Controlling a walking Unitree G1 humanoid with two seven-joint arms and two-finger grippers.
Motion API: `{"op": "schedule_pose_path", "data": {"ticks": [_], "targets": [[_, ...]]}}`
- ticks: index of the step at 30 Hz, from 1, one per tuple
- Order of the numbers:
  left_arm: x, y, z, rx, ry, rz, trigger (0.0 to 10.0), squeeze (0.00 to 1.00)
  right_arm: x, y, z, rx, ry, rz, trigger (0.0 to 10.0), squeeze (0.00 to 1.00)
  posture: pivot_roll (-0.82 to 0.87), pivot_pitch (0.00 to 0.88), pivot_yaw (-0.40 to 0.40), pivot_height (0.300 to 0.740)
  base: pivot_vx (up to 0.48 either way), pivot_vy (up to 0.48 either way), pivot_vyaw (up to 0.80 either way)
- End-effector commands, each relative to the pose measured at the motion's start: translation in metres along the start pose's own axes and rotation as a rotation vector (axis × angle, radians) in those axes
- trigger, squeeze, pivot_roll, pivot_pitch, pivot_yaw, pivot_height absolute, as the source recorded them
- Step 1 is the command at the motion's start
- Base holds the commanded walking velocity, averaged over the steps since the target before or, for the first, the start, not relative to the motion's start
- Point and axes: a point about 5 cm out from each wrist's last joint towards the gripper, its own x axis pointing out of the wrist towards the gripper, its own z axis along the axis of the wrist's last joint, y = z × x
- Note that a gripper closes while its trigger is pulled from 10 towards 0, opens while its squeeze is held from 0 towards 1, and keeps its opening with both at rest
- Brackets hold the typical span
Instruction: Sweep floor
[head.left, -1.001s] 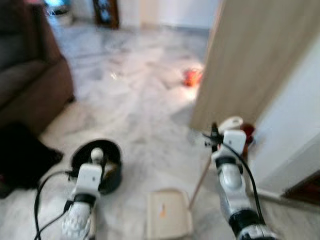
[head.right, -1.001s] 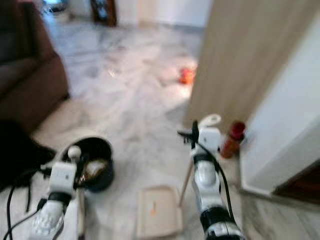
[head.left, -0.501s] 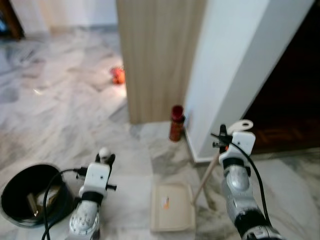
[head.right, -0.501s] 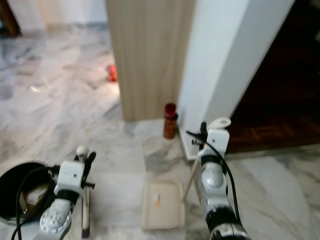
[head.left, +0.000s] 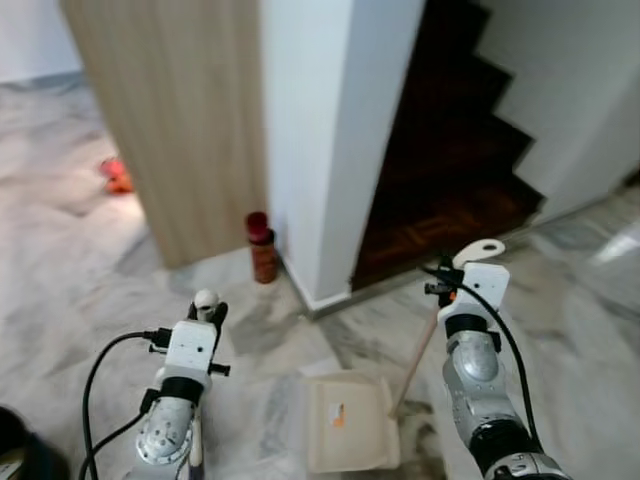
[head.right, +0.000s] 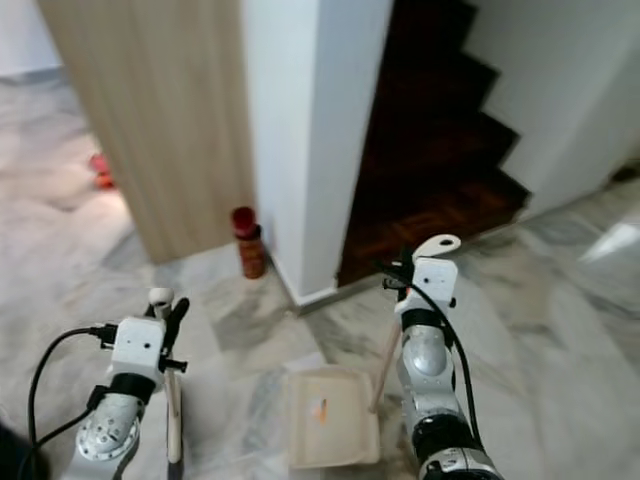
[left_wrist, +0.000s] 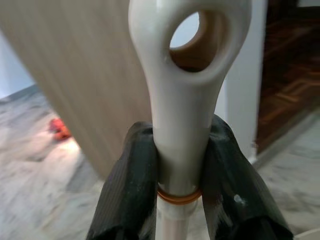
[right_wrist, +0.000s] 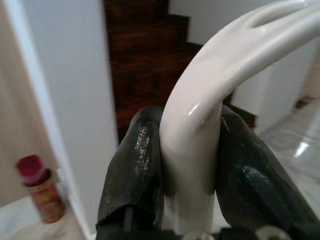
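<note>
My left gripper (left_wrist: 180, 150) is shut on the cream broom handle (left_wrist: 187, 75), just under the hanging hole at its top. In the eye views that left gripper (head.left: 205, 308) is low on the left, and the broom shaft (head.right: 172, 420) runs down to the floor. My right gripper (right_wrist: 192, 135) is shut on the curved cream top of the dustpan handle (right_wrist: 215, 60). From the right gripper (head.left: 462, 268) the long handle (head.left: 415, 355) slants down to the cream dustpan (head.left: 350, 445), which lies flat on the marble floor between my arms. A small orange bit (head.left: 338, 416) lies in the pan.
A white pillar (head.left: 320, 130) and a wooden panel (head.left: 170, 120) stand ahead. A red-capped bottle (head.left: 262, 245) stands at their foot. Dark wooden stairs (head.left: 450, 150) rise behind the pillar. A red object (head.left: 115, 175) lies far left. A black bin edge (head.left: 8, 445) shows bottom left.
The camera has turned to the right: the sofa and black bin slid off to the left and the stairs came into view. Both grippers keep their hold and the dustpan stays between the arms.
</note>
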Motion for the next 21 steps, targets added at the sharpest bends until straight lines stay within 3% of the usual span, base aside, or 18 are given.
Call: {"op": "schedule_pose_path", "data": {"ticks": [1, 21], "targets": [[0.0027, 0.0017, 0.003, 0.019, -0.018, 0.006, 10.0, 0.0, 0.0035, -0.0013, 0.0064, 0.011, -0.027, -0.008, 10.0, 0.0, 0.13, 0.07, -0.018, 0.74, 0.0, 0.0, -0.79], [0.0063, 0.0003, 0.0021, 0.019, -0.024, 0.0, 10.0, 0.0, 0.0028, -0.0016, 0.0065, 0.014, -0.029, -0.009, 10.0, 0.0, 0.13, 0.021, -0.009, 0.74, 0.0, 0.0, -0.79]]}}
